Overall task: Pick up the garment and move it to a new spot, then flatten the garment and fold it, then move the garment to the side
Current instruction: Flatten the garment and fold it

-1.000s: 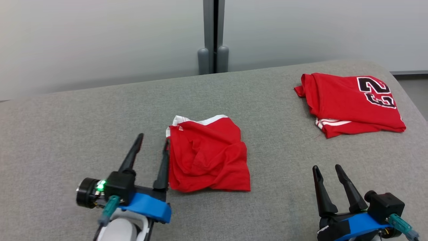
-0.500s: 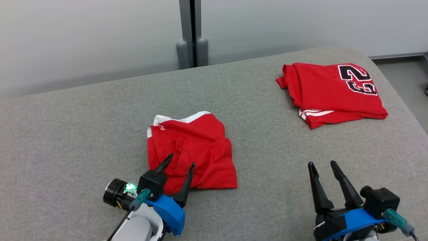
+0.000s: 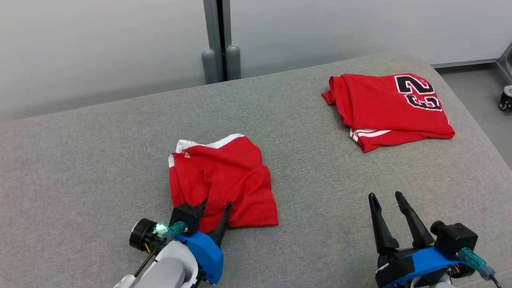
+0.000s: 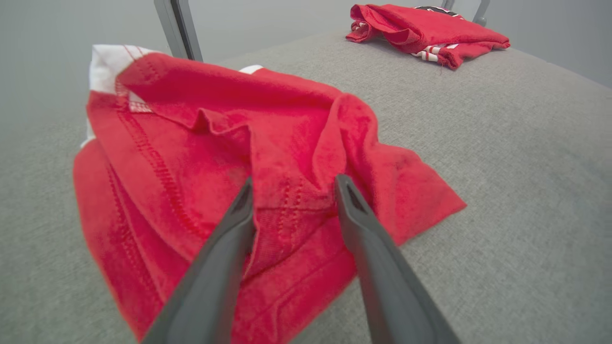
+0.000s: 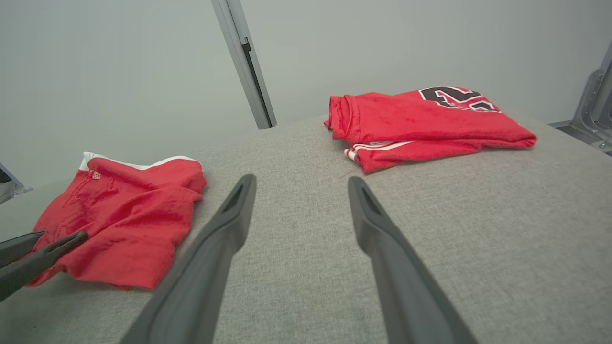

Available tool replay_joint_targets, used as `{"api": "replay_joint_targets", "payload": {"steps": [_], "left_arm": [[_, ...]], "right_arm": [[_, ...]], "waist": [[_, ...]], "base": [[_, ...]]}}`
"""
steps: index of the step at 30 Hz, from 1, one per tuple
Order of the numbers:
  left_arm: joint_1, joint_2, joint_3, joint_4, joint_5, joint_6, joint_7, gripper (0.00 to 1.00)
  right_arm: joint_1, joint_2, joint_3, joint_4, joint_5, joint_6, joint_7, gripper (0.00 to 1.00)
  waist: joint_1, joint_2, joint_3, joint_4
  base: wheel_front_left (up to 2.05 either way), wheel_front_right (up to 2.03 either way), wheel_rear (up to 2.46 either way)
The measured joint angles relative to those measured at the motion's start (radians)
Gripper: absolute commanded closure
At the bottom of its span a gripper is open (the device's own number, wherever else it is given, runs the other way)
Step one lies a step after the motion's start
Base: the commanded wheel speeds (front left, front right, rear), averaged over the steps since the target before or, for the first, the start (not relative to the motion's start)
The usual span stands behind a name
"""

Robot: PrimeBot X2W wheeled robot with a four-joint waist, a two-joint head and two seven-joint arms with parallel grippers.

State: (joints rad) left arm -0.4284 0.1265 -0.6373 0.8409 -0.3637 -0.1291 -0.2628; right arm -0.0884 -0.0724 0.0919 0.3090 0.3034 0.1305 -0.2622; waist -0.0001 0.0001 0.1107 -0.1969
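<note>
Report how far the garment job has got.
Done: a folded red numbered jersey lies far right. In hand: the open left gripper straddles a fold of the crumpled red white-trimmed garment, not yet clamped. Remaining: lifting, moving, flattening, folding, setting aside. The right gripper idles open.

grey fabric surface (image 3: pixel 100 160) has a rumpled red garment (image 3: pixel 228 176) near the front, plus a folded red jersey (image 3: pixel 384 108) at back right

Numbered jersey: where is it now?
The numbered jersey lies far right on the grey surface in head view, apart from the crumpled garment at the left hand.
</note>
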Motion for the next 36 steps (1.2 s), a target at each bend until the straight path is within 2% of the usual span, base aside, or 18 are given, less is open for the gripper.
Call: {"api": "replay_joint_targets", "payload": {"steps": [2,8,15,24,25,26,32,36], "left_arm": [[-0.003,0.0,-0.017,-0.005,-0.028,0.0,0.0,0.98],[0.005,0.021,0.0,-0.086,-0.058,0.0,0.0,1.0],[0.116,0.027,0.052,-0.196,-0.032,0.0,0.0,1.0],[0.247,0.001,0.125,-0.258,-0.002,0.001,0.0,1.0],[0.257,-0.004,0.128,-0.257,0.004,0.001,0.0,0.17],[0.262,-0.008,0.135,-0.258,0.009,0.001,0.0,0.0],[0.27,-0.032,0.207,-0.307,0.043,0.006,0.0,0.0],[0.294,-0.038,0.282,-0.394,0.081,0.016,0.0,0.0]], "right_arm": [[0.0,0.0,-0.001,0.0,0.004,0.0,0.0,0.0],[0.006,0.001,-0.006,-0.001,0.004,0.0,0.0,0.0],[0.012,0.001,-0.006,0.0,0.007,0.0,0.0,0.0],[0.021,-0.006,0.0,0.008,0.01,0.0,0.0,0.0],[0.024,-0.006,0.0,0.009,0.01,0.0,0.0,0.0],[0.026,-0.006,0.0,0.011,0.01,0.0,0.0,0.0],[0.026,-0.007,0.001,0.015,0.01,0.0,0.0,0.0],[0.027,-0.009,-0.005,0.01,0.007,0.0,0.0,0.0]], "waist": [[0.0,0.0,-0.002,0.002],[0.0,0.0,-0.011,0.024],[0.0001,0.0,-0.015,0.062],[0.0,0.0,-0.027,0.083],[0.0,0.0,-0.028,0.085],[0.0,0.0,-0.03,0.087],[0.0,0.0,-0.042,0.1],[0.0,0.0,-0.051,0.111]], "base": [[0.0,0.0,0.0],[0.0,0.0,0.0],[0.0,0.0,0.0],[0.0,0.0,0.0],[0.0,0.0,0.0],[0.0,0.0,0.0],[0.0,0.0,0.0],[0.0,0.0,0.0]]}}
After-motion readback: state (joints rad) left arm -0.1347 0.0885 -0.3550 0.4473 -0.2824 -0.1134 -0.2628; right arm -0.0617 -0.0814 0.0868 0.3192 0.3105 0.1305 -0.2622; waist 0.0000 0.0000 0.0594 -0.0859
